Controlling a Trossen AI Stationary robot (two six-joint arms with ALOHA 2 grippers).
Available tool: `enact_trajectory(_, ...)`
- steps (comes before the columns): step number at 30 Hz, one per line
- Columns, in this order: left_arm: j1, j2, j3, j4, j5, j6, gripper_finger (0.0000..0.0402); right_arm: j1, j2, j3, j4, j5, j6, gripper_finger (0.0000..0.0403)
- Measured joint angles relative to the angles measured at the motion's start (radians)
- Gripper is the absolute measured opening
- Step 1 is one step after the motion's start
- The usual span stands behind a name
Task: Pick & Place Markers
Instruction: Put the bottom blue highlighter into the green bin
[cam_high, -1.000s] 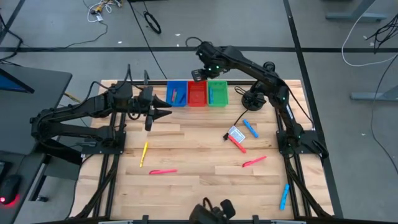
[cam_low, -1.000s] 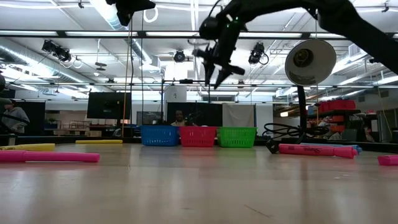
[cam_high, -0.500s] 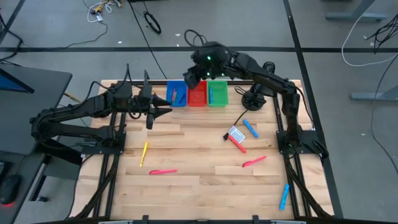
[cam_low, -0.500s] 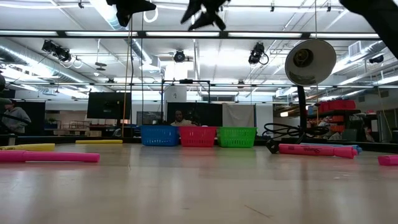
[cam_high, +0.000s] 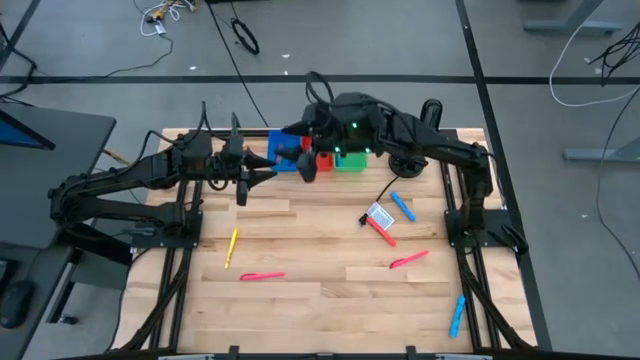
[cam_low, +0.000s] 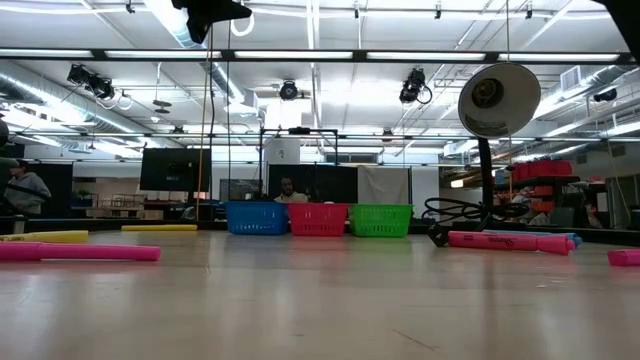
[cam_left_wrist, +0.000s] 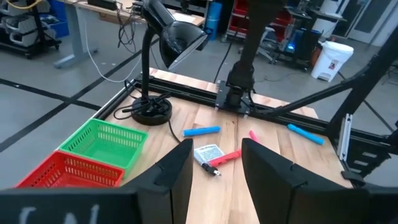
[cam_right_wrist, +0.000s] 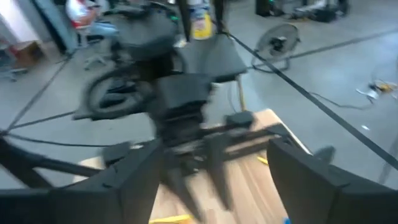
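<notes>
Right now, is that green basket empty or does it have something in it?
Cannot tell. The green basket looks empty in the left wrist view, but from above the right arm covers most of it.

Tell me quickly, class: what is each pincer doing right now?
Left pincer: open, holding nothing, aimed across the table.
Right pincer: open, nothing between its fingers, up near the bins.

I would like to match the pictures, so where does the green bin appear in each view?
High view: green bin at the table's far edge, rightmost of the three bins, partly covered.
Low view: far across the table, just right of centre.
Left wrist view: beside the lamp's base.
Right wrist view: not in it.
Shared landmark: the red bin touching its side.
</notes>
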Motion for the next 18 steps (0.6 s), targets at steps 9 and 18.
enact_trajectory(9, 0.0, 0.0, 0.0, -0.001, -0.021, -0.006, 0.0142, 0.126, -0.011, 0.0, 0.003, 0.005, -0.025, 0.0297)
enact_trajectory(18, 0.0, 0.0, 0.0, -0.001, -0.038, -0.006, 0.0142, 0.176, -0.015, 0.0, -0.01, 0.076, -0.028, 0.0281)
